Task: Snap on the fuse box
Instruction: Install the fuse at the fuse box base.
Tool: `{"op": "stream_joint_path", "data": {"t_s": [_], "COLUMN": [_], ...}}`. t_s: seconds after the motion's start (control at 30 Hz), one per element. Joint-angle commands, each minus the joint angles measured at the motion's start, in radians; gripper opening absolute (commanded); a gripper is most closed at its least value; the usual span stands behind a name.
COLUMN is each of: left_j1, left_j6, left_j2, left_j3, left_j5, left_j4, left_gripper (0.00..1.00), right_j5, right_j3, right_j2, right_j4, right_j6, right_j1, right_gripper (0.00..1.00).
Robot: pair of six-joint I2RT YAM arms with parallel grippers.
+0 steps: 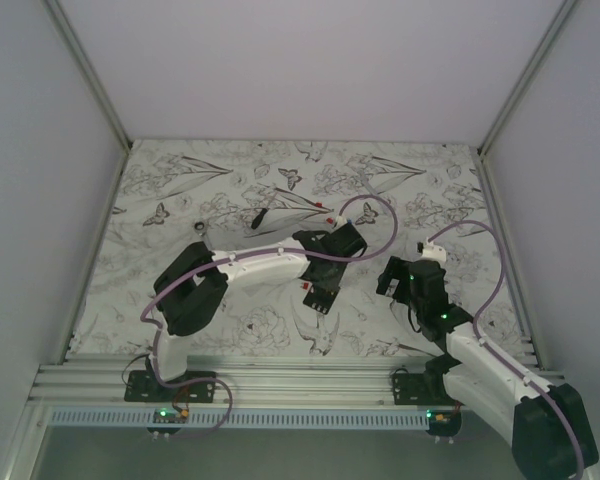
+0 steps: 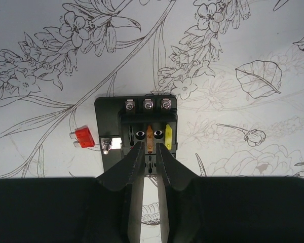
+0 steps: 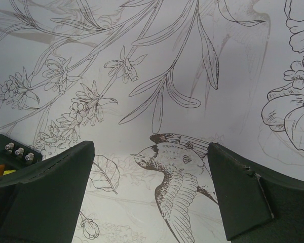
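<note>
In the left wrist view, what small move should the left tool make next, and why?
Probably a short, straight press down. The left tool, tips nearly closed, straddles the orange fuse standing in a slot of the fuse box, beside the yellow fuse. Whether it is fully seated is unclear, so a small push looks sensible.

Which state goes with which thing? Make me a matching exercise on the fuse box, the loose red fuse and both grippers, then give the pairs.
1. fuse box
2. loose red fuse
3. left gripper
4. right gripper

A. jaws wide apart
B. lying loose beside the box
C. jaws nearly together
D. holds a yellow fuse in a slot

Pairs: 1-D, 2-B, 3-C, 4-A
</note>
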Motion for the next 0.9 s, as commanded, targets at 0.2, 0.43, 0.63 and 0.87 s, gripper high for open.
{"op": "stream_joint_path", "data": {"t_s": [0.2,0.43,0.63,0.87], "left_j1": [0.003,0.004,0.006,0.006], "left_j6": [-0.009,-0.013,-0.018,-0.035], "left_j2": [0.029,0.042,0.058,0.079], "left_j3": [0.036,0.036,0.038,0.035], "left_j5": [0.015,0.014,0.016,0.008], "left_j4": [-0.044,-0.048,-0.051,-0.070], "left_gripper": [0.11,0.11,0.10,0.03], "right_j5": [-0.001,-0.002,-0.001,-0.002], "right_j3": [0.033,0.033,0.033,0.033], "right_j2": [-0.007,-0.005,-0.005,-0.004], "right_j4": [0.032,0.031,0.032,0.032], "right_j6": [-0.009,-0.009,-0.008,-0.008], "right_j1": [-0.008,-0.008,-0.008,-0.008], "right_gripper": [1.00,1.00,1.00,1.00]}}
